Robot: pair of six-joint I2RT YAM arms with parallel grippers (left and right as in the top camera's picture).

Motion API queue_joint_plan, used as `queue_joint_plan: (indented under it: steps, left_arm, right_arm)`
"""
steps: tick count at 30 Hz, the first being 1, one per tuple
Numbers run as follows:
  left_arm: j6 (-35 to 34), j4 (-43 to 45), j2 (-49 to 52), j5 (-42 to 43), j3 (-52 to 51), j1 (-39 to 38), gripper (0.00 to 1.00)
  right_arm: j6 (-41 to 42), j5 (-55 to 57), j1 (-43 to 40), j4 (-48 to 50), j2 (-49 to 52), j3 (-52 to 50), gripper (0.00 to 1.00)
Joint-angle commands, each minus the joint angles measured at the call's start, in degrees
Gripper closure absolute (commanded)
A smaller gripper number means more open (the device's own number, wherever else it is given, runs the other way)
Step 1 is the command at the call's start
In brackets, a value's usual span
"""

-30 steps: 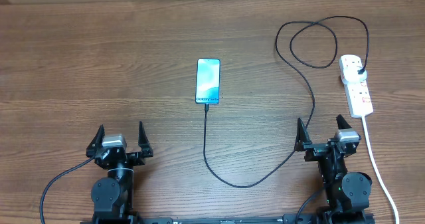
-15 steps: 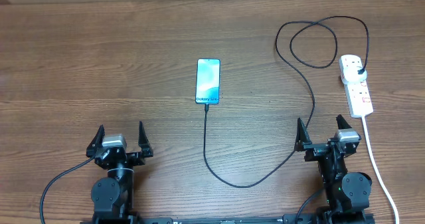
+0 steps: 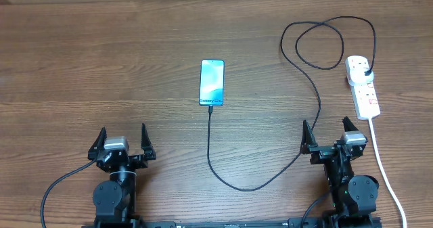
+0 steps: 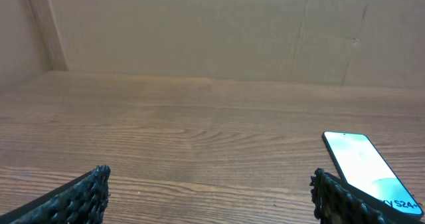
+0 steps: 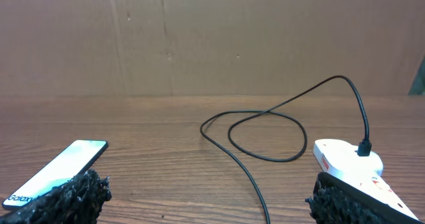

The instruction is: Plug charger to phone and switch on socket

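Note:
The phone (image 3: 212, 82) lies flat mid-table with its blue screen lit; it also shows at the right of the left wrist view (image 4: 362, 165) and at the left of the right wrist view (image 5: 56, 169). The black charger cable (image 3: 233, 180) runs from the phone's near end, curves right, loops at the back and ends in a black plug seated in the white socket strip (image 3: 362, 86), also seen as plug and strip (image 5: 348, 161). My left gripper (image 3: 123, 141) and right gripper (image 3: 330, 132) stand open near the front edge, holding nothing. The cable passes below the right fingers.
The strip's thick white cord (image 3: 385, 174) runs down the right side past my right arm. A cardboard wall (image 4: 212, 31) closes the far side of the wooden table (image 3: 101, 65).

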Motion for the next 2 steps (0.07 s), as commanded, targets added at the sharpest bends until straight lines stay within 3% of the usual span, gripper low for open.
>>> queue_joint_plan:
  steps: [1, 2]
  left_arm:
    - [1.3, -0.1, -0.6, 0.6, -0.2, 0.2, 0.00]
    - [1.3, -0.1, -0.6, 0.7, -0.2, 0.2, 0.00]
  right_arm:
    - [0.1, 0.3, -0.2, 0.4, -0.5, -0.6, 0.00]
    - [0.1, 0.3, -0.2, 0.4, -0.5, -0.6, 0.00]
